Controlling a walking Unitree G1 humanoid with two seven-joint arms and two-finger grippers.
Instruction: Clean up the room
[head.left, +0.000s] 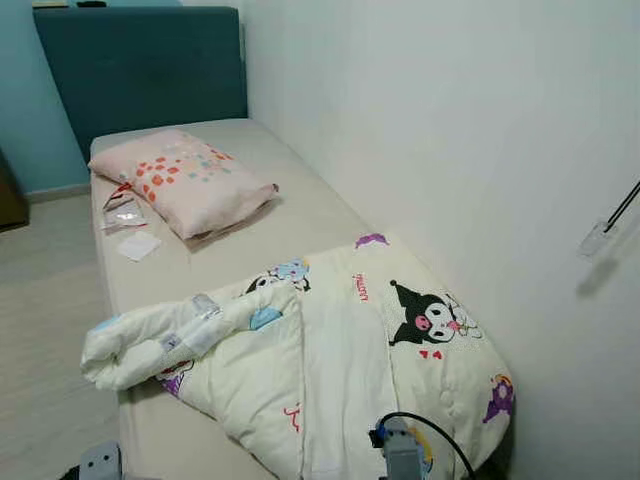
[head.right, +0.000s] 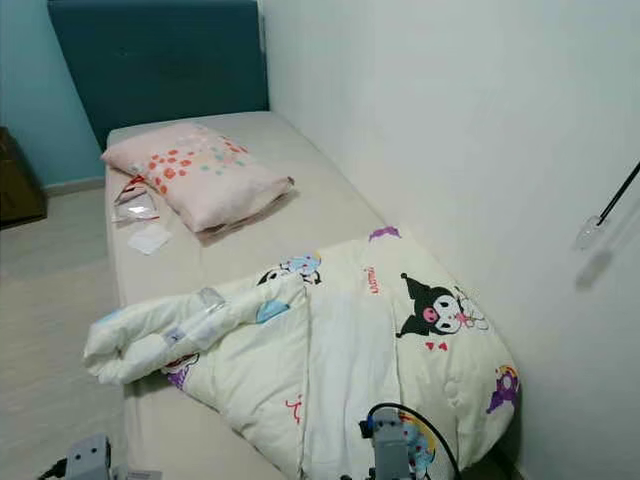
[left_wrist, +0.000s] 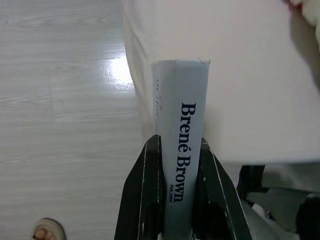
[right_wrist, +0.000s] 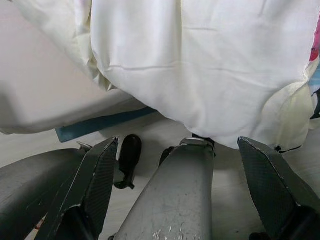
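Clamped between the two black fingers of the left claw (left_wrist: 176, 200), a grey book (left_wrist: 181, 135) stands spine-out in the left wrist view, the name "Brené Brown" printed in dark letters down the spine; it hangs over the edge of the bed (left_wrist: 250, 100), whose cover is a smooth pale beige, with pale wood-grain floor (left_wrist: 60, 100) beside it and a person's toes in a sandal (left_wrist: 47, 231) at the corner. Looking along the right claw (right_wrist: 190, 200), the right wrist view shows its fingers spread wide and gripping nothing, a silver leg of the robot between them, and above them the soft cream hem of the quilt (right_wrist: 200, 60) drooping off the bed toward the floor. From the head, the left eye view takes in the whole bed against a white wall (head.left: 450, 120): the puffy quilt, printed with cartoon figures, lies rumpled over the near end with one edge rolled back, a pink pillow (head.left: 185, 180) with orange squares lies near the teal headboard (head.left: 140, 70), and a clear wrapper (head.left: 124, 212) and a white square of paper (head.left: 138, 245) lie beside the pillow.
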